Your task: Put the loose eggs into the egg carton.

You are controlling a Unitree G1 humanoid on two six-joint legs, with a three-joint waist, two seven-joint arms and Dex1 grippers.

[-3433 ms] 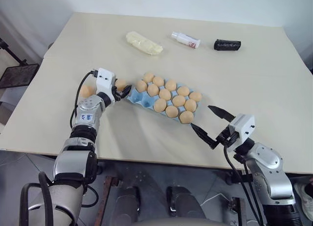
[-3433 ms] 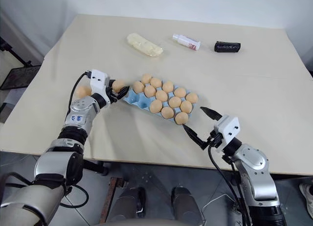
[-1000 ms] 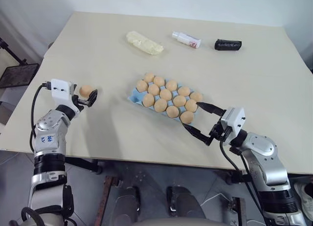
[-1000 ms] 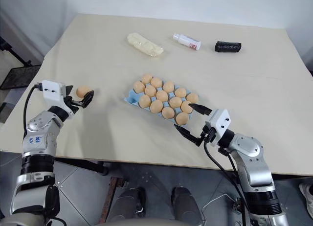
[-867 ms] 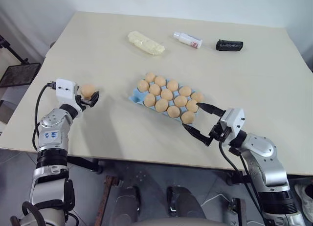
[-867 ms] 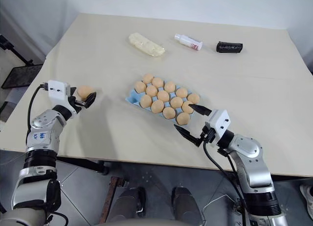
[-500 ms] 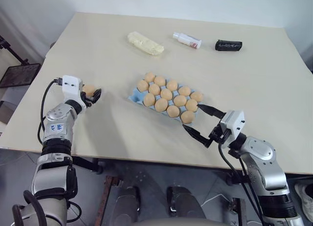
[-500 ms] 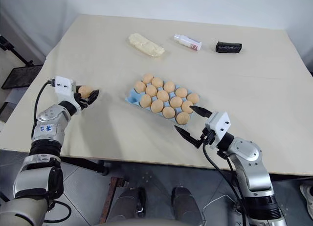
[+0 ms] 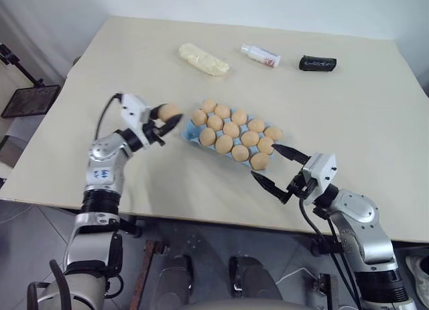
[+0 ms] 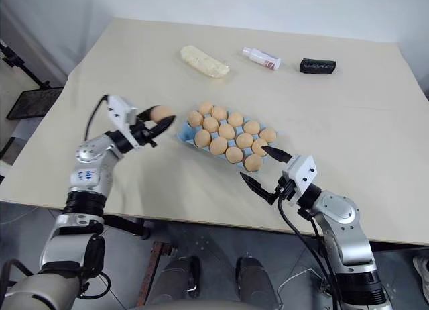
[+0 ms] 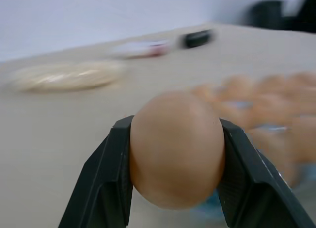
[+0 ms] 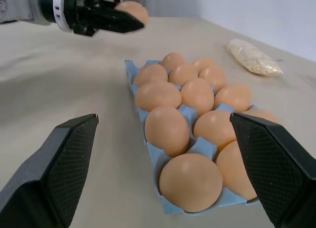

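Two grippers are over the table (image 9: 201, 189). Closest to the robot is the right gripper (image 9: 265, 162). Its jaws are wide open and hold nothing. It hangs by the near end of the carton (image 9: 189, 129), maybe so it can stop the carton from sliding.

Next is the left gripper (image 9: 167, 119). Its jaws are closed on one egg (image 9: 168, 111), one finger on each side so the egg cannot roll out. It holds the egg up off the table, just beside the carton's left end. A bare blue cup seems to be at that end, so the egg likely goes there.

All the other cups have eggs in them.

Far back lie a yellow bundle (image 9: 204, 58), a small bottle (image 9: 262, 55) and a black thing (image 9: 318, 62), well apart from the carton.
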